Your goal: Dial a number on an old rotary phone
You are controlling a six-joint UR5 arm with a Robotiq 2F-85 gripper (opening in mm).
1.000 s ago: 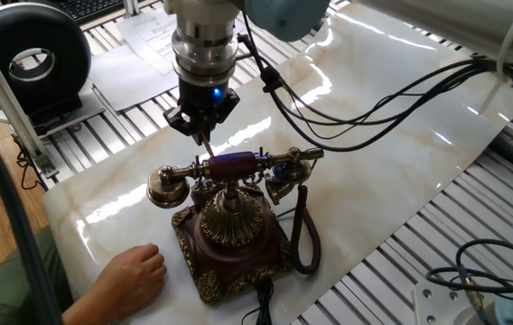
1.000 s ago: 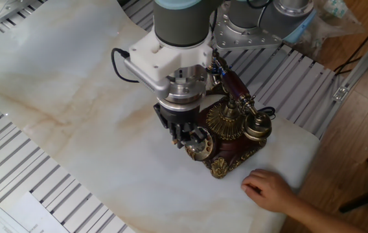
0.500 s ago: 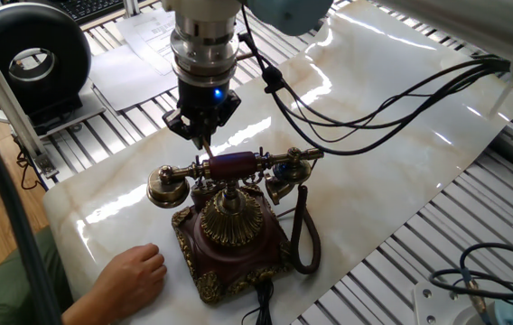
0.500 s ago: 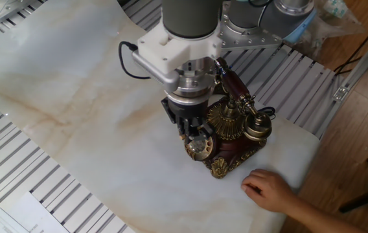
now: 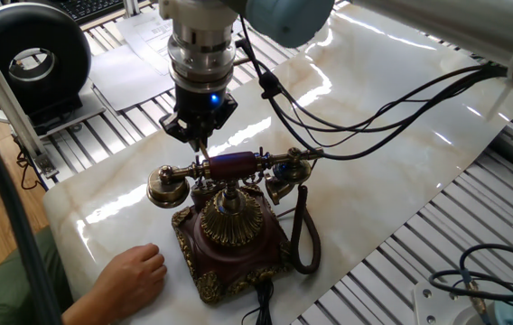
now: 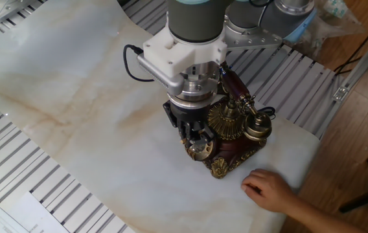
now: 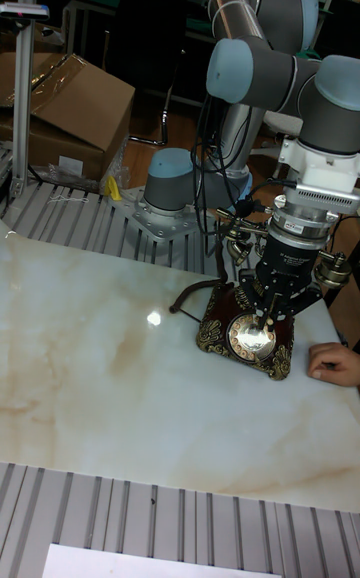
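The old rotary phone (image 5: 231,236) stands near the marble sheet's edge, with a maroon base, brass trim and a brass dome (image 6: 228,120). Its maroon-and-brass handset (image 5: 231,165) rests across the cradle, and a dark cord (image 5: 306,236) loops beside it. The dial (image 7: 250,335) faces the tall fixed view. My gripper (image 7: 266,316) points straight down with its fingers together, the tip resting at the dial's upper right rim. In the other fixed view the gripper (image 6: 197,138) covers most of the dial (image 6: 201,151). A thin tan stick is held between the fingers.
A person's hand (image 5: 128,278) lies loosely curled on the marble sheet (image 6: 74,97) next to the phone's base. Black cables (image 5: 374,104) hang from my arm over the table. A black round device (image 5: 31,54) and papers (image 5: 148,41) lie beyond the sheet. A cardboard box (image 7: 70,103) sits behind.
My gripper has shifted sideways along the dial, right in the other fixed view and slightly left in one fixed view, staying low on it. The phone and the hand have not moved.
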